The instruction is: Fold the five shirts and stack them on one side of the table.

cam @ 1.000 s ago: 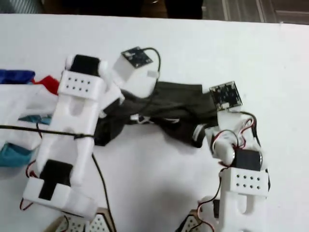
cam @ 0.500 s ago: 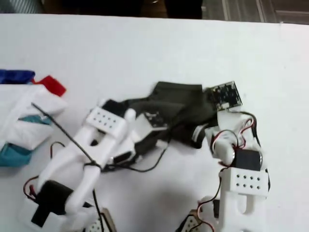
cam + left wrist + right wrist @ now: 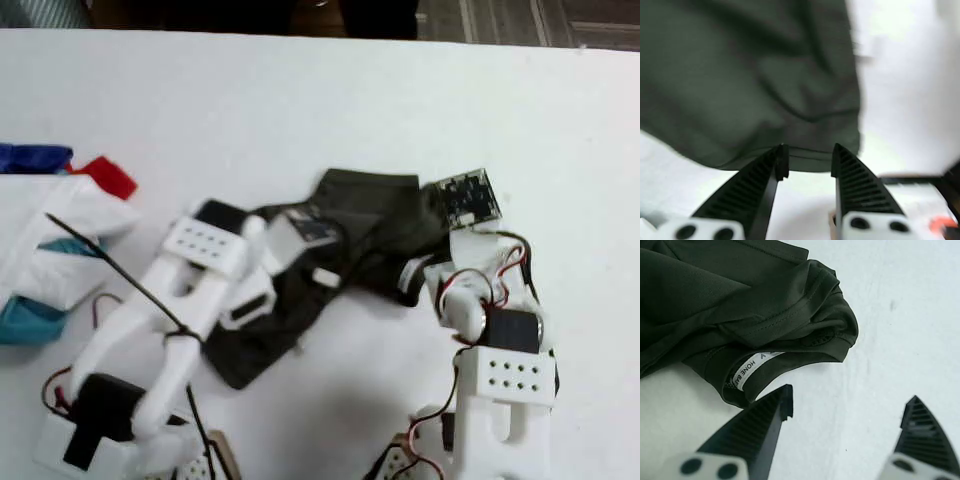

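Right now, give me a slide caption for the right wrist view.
Open right pincer poised beside the crumpled dark green shirt on the white table.

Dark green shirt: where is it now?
High view: the dark green shirt lies crumpled mid-table, right of the folded stack. The left gripper hangs over its hem, the right gripper beside its collar.
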